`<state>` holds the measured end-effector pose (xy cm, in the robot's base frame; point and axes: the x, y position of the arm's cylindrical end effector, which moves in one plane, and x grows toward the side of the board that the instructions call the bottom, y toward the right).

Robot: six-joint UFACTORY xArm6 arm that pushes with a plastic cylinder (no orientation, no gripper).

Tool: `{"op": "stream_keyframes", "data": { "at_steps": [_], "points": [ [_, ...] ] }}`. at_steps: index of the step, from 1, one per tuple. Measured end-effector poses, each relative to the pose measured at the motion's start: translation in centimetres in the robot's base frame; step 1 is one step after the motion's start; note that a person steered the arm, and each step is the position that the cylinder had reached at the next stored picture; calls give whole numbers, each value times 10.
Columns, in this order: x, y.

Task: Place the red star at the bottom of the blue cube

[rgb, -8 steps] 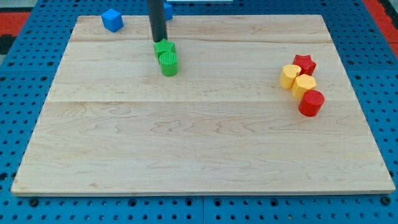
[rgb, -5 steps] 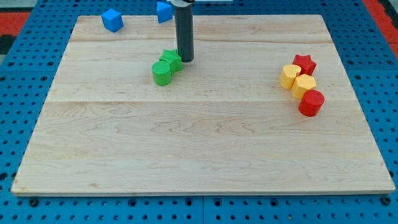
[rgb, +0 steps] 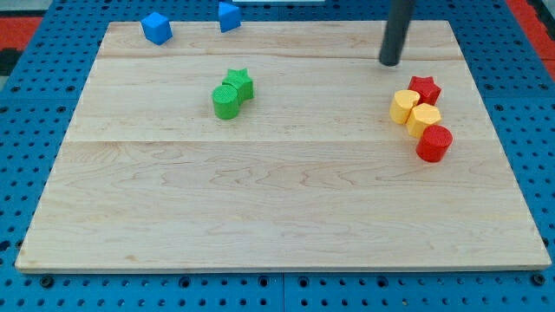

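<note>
The red star [rgb: 425,88] lies at the view's right, touching a yellow block [rgb: 403,107] and a second yellow block [rgb: 424,118]. The blue cube [rgb: 157,28] sits at the board's top left corner. My tip [rgb: 389,62] stands on the board above and to the left of the red star, a short gap away from it. The rod rises out of the view's top.
A red cylinder [rgb: 434,143] lies just below the yellow blocks. A green star [rgb: 238,82] and a green cylinder [rgb: 226,101] touch each other left of centre. Another blue block [rgb: 229,16] sits at the board's top edge.
My tip has moved from the green blocks far to the right, to above the red star. It nudged the green cylinder down and to the left on the way.
</note>
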<state>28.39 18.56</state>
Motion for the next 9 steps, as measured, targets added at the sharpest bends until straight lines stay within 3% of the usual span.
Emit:
{"op": "stream_keyframes", "data": {
  "at_steps": [1, 2, 3, 4, 5, 6, 7, 8, 9],
  "points": [
    [21, 71],
    [80, 84],
    [94, 55],
    [85, -31],
    [57, -41],
    [55, 21],
    [21, -9],
    [9, -80],
    [10, -115]
  ]
}}
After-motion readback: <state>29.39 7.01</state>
